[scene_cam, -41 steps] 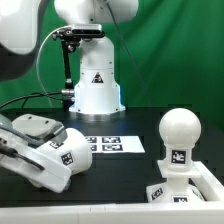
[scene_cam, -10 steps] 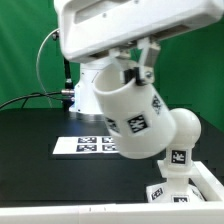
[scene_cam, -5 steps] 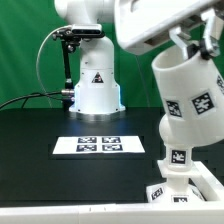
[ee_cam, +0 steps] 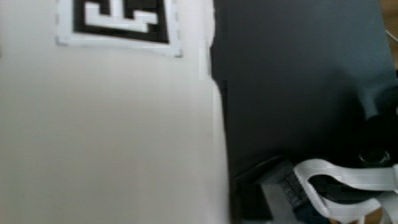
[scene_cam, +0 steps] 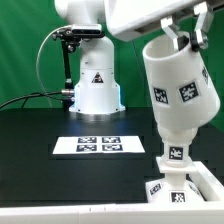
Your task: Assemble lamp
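Exterior view: arm reaches down from above, jaws grasping the shade [scene_cam: 180, 90] over the bulb [scene_cam: 175, 153].

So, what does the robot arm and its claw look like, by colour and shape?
In the exterior view the arm is a big glossy white shell with rounded edges. The claw below it has silvery, bent fingers; little of them shows. No cable or marking can be seen on the arm itself. In the wrist view no finger can be clearly seen.
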You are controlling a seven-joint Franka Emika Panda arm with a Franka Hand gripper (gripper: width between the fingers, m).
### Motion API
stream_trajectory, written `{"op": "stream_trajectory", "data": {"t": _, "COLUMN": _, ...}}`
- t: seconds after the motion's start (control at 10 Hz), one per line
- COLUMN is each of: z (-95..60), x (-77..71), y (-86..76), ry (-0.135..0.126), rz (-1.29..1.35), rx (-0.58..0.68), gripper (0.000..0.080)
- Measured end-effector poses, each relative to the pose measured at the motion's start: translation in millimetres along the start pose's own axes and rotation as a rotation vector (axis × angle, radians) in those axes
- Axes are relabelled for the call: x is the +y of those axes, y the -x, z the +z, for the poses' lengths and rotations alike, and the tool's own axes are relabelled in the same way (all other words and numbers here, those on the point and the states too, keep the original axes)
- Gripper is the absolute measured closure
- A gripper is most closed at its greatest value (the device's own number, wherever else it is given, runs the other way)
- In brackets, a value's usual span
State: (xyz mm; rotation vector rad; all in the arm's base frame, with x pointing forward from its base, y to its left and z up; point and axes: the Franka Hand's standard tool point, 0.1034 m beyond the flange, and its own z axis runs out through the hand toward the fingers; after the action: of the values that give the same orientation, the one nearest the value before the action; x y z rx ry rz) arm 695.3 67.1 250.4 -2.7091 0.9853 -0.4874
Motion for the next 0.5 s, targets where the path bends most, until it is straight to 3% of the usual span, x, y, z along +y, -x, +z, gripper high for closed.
{"op": "stream_trajectory", "data": {"t": 0.4, "z": 3.7, "x": 0.6, "y": 0.6, "ry": 0.000, "rz": 0.000, "rx": 0.004, "gripper": 0.0751}}
{"op": "stream_trajectory", "data": {"t": 0.5, "z": 2.0, "x": 2.5, "y": 3.8, "ry": 0.016, "rz": -0.014, "rx": -0.012, "gripper": 0.0751}}
